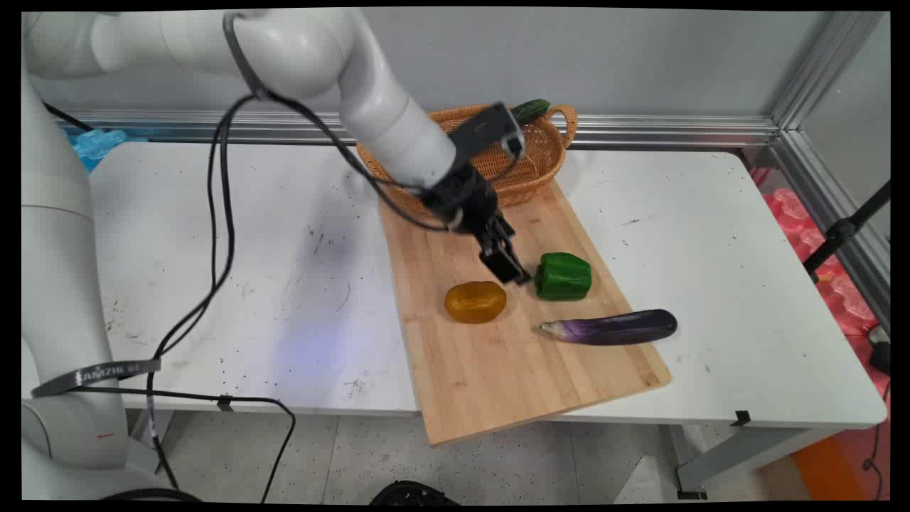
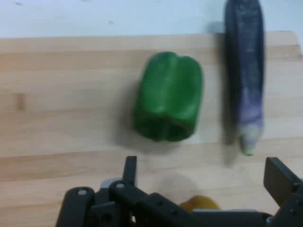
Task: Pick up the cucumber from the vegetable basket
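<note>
- Gripper (image 1: pixel 513 272): I see it over the board (image 1: pixel 498 355), between the pepper (image 1: pixel 563 276) and the yellow item (image 1: pixel 475 301), some way above the board's surface. In my hand view the fingers (image 2: pixel 130 169) stand wide apart with nothing between them.
- Pepper: green, lying on the board just right of the gripper in the main view; in the hand view it sits ahead of the open fingers, apart from them.
- Yellow item: rounded, amber-yellow, on the board just left of and below the gripper tip; only a sliver shows at the bottom of the hand view, behind the linkage. I cannot tell what it is.
- Eggplant (image 1: pixel 611 328): purple, lying lengthwise near the board's right edge, its dark end over the table (image 1: pixel 213 249), its pale stem end toward the board's middle. Near the pepper but apart from it.
- Board: wooden, set at an angle on the table, its near corner overhanging the table's front edge.
- Basket (image 1: pixel 530 167): wicker, at the board's far end, partly behind the arm; a cucumber (image 1: pixel 532 109) rests at its back rim.
- Cables (image 1: pixel 217 213): black, hanging from the arm over the table's left part.
</note>
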{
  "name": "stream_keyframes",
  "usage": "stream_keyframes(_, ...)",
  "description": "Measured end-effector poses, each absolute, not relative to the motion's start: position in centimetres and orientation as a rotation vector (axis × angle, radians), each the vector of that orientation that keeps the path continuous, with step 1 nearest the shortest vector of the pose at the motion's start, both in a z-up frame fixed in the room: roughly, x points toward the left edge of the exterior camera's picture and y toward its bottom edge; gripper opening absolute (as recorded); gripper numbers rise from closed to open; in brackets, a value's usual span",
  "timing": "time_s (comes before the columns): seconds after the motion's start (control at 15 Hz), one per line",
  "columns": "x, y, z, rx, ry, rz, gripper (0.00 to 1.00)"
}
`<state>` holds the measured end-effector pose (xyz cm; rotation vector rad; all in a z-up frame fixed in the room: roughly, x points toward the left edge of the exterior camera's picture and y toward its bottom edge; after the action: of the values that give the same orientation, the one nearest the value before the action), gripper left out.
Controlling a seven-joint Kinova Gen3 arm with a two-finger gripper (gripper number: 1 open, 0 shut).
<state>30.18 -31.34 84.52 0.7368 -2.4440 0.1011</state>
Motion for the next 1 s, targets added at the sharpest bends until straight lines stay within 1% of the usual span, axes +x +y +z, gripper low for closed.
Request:
stream_keyframes(0.4,34.4,-36.2,87.8,0.722,-2.512,0.241,1.0)
stream_keyframes(0.67,36.5,-39.6,88.8,0.716,-2.532,0.351,1.0)
stream_keyframes(1.0,38.3,-44.3,88.8,0.71,-2.531,0.47,1.0)
